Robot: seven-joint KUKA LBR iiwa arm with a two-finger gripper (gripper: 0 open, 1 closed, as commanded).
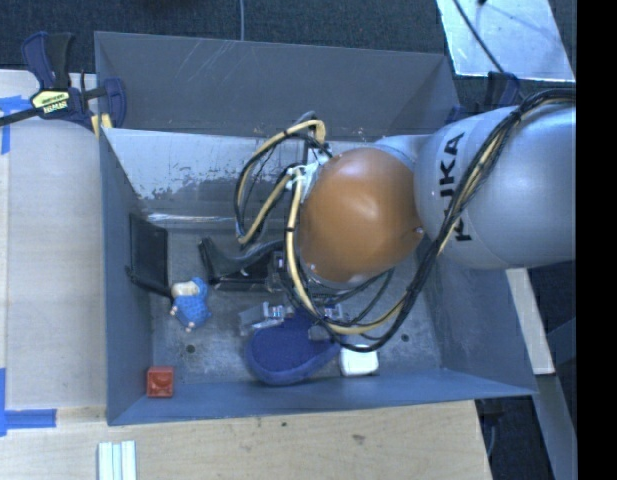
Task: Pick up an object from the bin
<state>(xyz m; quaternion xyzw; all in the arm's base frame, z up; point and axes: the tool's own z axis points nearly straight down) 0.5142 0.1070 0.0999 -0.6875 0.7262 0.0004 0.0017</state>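
Note:
My gripper (271,314) shows as a bit of grey metal under the arm's wrist, low in the middle of the bin. It hangs just above a dark blue rounded cap-like thing (281,358) lying by the front wall. A white block (359,362) rests right of that blue thing. To the gripper's left lies a small blue and yellow toy figure (191,302). A black angular piece (224,262) lies up and left of the gripper, partly hidden by the wrist.
A flat black box (148,254) leans at the left wall. A small red cube (160,381) sits in the front left corner. The arm and its cables cover the bin's middle and right.

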